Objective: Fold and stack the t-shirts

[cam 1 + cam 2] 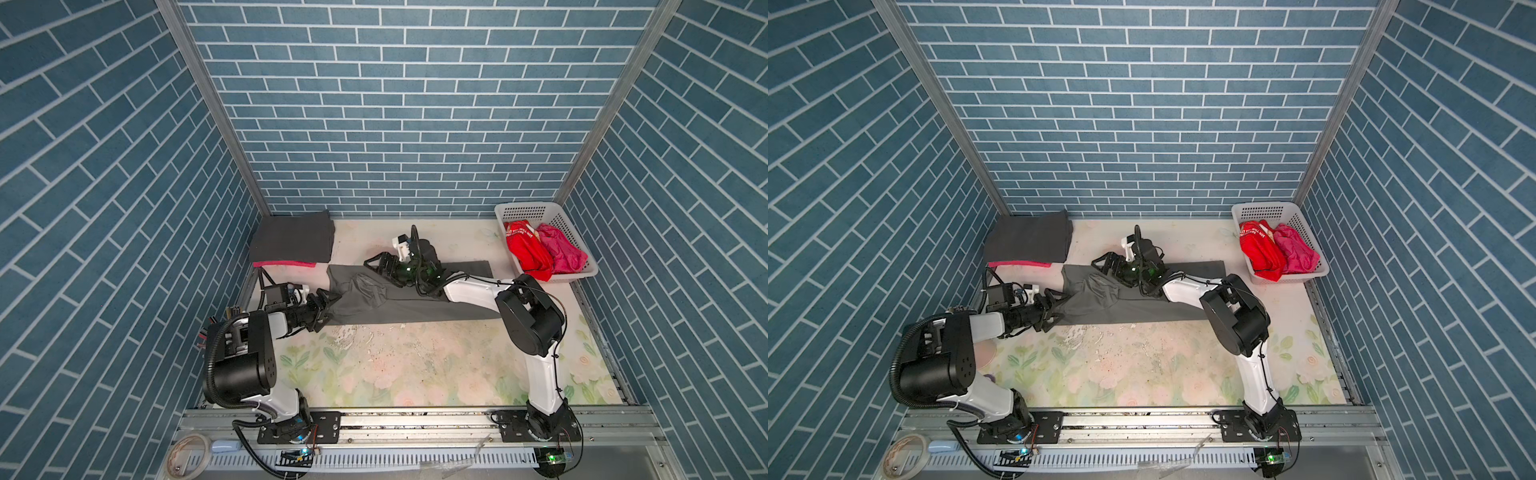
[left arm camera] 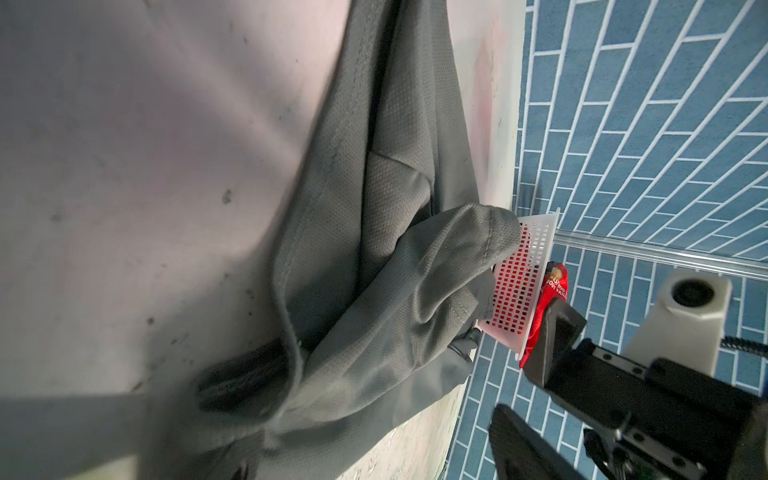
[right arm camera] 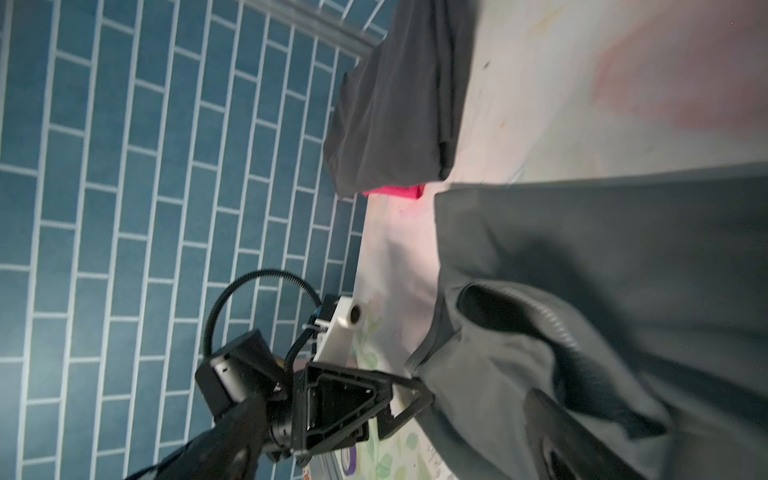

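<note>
Black fingers of the left gripper (image 1: 330, 308) stand wide apart at the left end of the mid-grey t-shirt (image 1: 407, 309), pinching nothing. The right gripper (image 1: 376, 269), equally spread, hovers at that shirt's far edge. The shirt lies lengthwise on the floral table (image 1: 415, 365), bunched at its left end. Past its far-left corner a folded charcoal t-shirt (image 1: 293, 239) rests on a folded pink t-shirt (image 1: 282, 264). Off its right end a white basket (image 1: 523, 210) holds a red t-shirt (image 1: 528, 249) and a magenta t-shirt (image 1: 561, 251).

White capitals on the red t-shirt (image 1: 527, 253), heaped in the basket (image 1: 528, 206) at the far right corner of my worktop (image 1: 415, 374), appear to read "YOU WILL NOT" in both top views. My left wrist camera catches only fragments.
</note>
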`<action>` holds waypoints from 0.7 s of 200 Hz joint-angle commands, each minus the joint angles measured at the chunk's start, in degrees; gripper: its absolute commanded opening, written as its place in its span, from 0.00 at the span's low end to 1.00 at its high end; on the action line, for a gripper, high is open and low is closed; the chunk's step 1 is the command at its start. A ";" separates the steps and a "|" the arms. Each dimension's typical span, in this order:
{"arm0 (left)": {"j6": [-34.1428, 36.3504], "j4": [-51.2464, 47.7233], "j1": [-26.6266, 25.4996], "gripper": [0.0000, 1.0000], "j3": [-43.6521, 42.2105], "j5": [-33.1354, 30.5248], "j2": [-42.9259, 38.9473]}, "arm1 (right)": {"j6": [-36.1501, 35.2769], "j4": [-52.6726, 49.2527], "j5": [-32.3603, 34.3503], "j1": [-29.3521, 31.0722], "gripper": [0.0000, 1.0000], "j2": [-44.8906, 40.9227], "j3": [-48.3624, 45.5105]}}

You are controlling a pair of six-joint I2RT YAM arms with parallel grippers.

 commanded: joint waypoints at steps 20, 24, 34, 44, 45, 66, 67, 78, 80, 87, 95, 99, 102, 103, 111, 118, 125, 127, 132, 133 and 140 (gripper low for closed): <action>1.19 -4.12 0.71 0.88 -1.36 -6.48 0.94 | 5.76 6.82 -4.01 3.59 0.97 7.51 1.26; 1.21 -4.15 0.81 0.87 -1.36 -6.44 0.92 | 6.00 6.83 -4.04 3.71 0.97 8.32 1.82; 1.26 -4.14 1.00 0.88 -1.45 -6.25 0.92 | 6.31 6.54 -3.59 3.72 0.97 9.95 2.93; 1.26 -4.12 1.10 0.87 -1.50 -6.13 1.06 | 6.40 6.19 -3.05 3.29 0.98 11.53 3.61; 1.26 -4.11 1.10 0.87 -1.52 -6.11 1.03 | 6.45 6.20 -3.02 3.26 0.98 11.67 3.68; 1.26 -4.02 1.27 0.87 -1.54 -6.09 1.08 | 5.68 6.54 -3.08 1.16 0.97 13.94 3.77; 1.26 -4.06 1.27 0.87 -1.49 -6.13 1.08 | 5.56 6.55 -3.08 1.01 0.97 14.05 3.75; 1.17 -3.82 1.27 0.87 -1.63 -6.00 1.15 | 3.99 5.26 -2.78 -0.52 0.97 14.59 3.65; 1.17 -3.81 1.25 0.88 -1.63 -6.06 1.23 | 3.47 4.74 -2.70 -0.81 0.97 14.67 3.72; 1.17 -3.79 1.27 0.88 -1.63 -5.91 1.28 | 2.13 3.40 -2.41 -1.89 0.97 14.83 3.90; 1.17 -3.82 1.30 0.88 -1.70 -5.94 1.30 | 0.70 1.93 -2.13 -3.03 0.97 14.87 3.91; 1.17 -3.77 1.27 0.87 -1.65 -5.96 1.34 | 0.05 1.20 -1.88 -3.59 0.98 14.84 3.91; 1.17 -3.88 1.32 0.88 -1.71 -5.96 1.39 | -0.27 0.86 -1.81 -3.99 0.98 14.87 3.79; 1.17 -3.90 1.34 0.87 -1.71 -5.93 1.36 | -0.31 0.81 -1.83 -4.07 0.98 14.87 3.77; 1.23 -3.82 1.35 0.88 -1.65 -6.02 1.44 | -0.83 0.93 -2.06 -5.39 0.98 14.94 3.33; 1.26 -3.91 1.36 0.87 -1.71 -6.07 1.52 | -1.26 0.81 -2.46 -6.33 0.98 15.01 3.29; 1.18 -3.81 1.36 0.88 -1.65 -6.15 1.55 | -1.69 0.46 -3.08 -7.06 0.98 15.29 3.43; 1.22 -3.87 1.36 0.87 -1.70 -6.16 1.55 | -1.81 0.38 -3.23 -7.30 0.98 15.31 3.46; 1.24 -3.86 1.36 0.87 -1.69 -6.17 1.67 | -2.16 0.18 -3.75 -7.75 0.98 15.31 3.64; 1.25 -3.85 1.36 0.87 -1.70 -6.17 1.68 | -2.23 0.12 -3.85 -7.80 0.98 15.31 3.69; 1.26 -3.90 1.36 0.87 -1.69 -6.25 1.74 | -2.43 -0.07 -4.73 -8.28 0.98 15.19 4.03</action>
